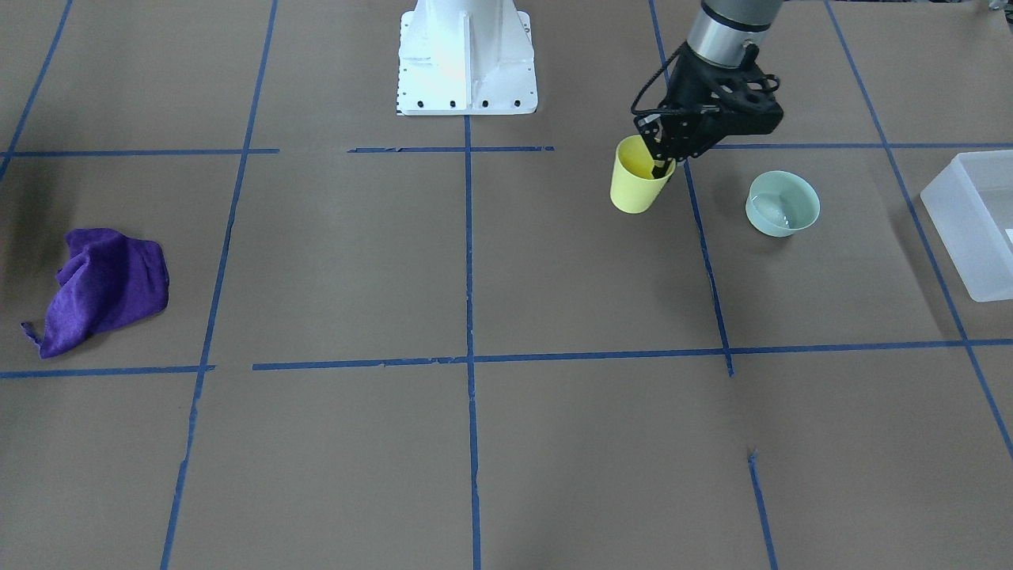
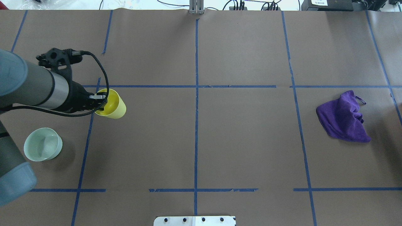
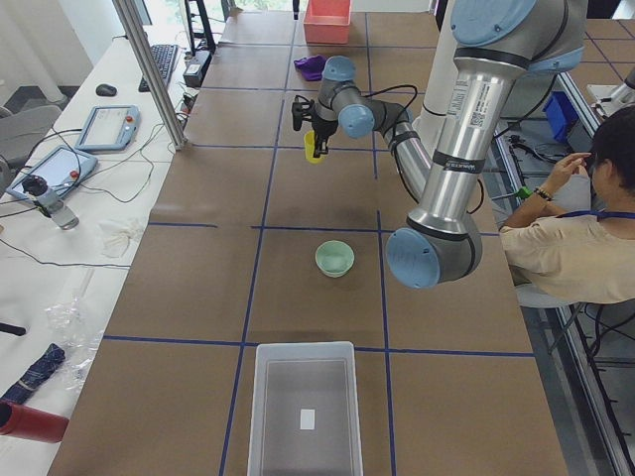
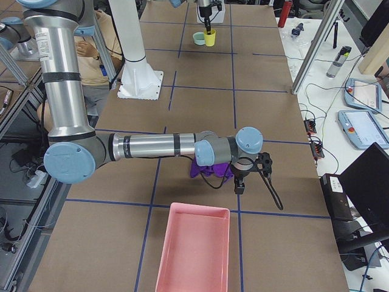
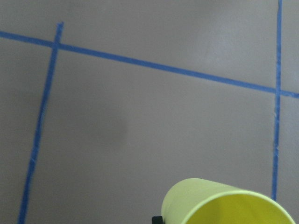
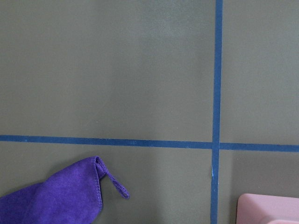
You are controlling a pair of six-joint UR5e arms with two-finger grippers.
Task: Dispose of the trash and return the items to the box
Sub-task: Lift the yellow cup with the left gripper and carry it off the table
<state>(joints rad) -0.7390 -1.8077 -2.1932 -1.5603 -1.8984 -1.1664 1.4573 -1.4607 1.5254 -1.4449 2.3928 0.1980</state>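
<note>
Cup (image 1: 635,190): yellow plastic, smooth, tapered, nothing in it. It hangs tilted from the left gripper (image 1: 660,166), whose jaws are clamped on the rim w/ one finger inside the wall and one outside. The cup's base is well clear of the table (image 1: 475,261), which is covered in matte brown paper w/ a grid of blue tape (image 1: 468,237).

Bowl (image 1: 782,204) is pale mint green, round, glossy, wider & shorter than the cup. It stands upright near the cup, not touching, and looks empty.

Box (image 3: 303,407) is a frosted translucent white bin, rectangular w/ straight walls, at the table end on the robot's left, well apart from the bowl. Only a small white slip (image 3: 308,418) shows on its floor.

Cloth (image 1: 107,289) is purple, soft, crumpled, on the opposite side of the table. Near it sits a pink tray (image 4: 194,249), shallow, rounded corners, empty.

Right gripper (image 4: 239,185) hovers by the cloth; can't tell whether its jaws are apart or together.
</note>
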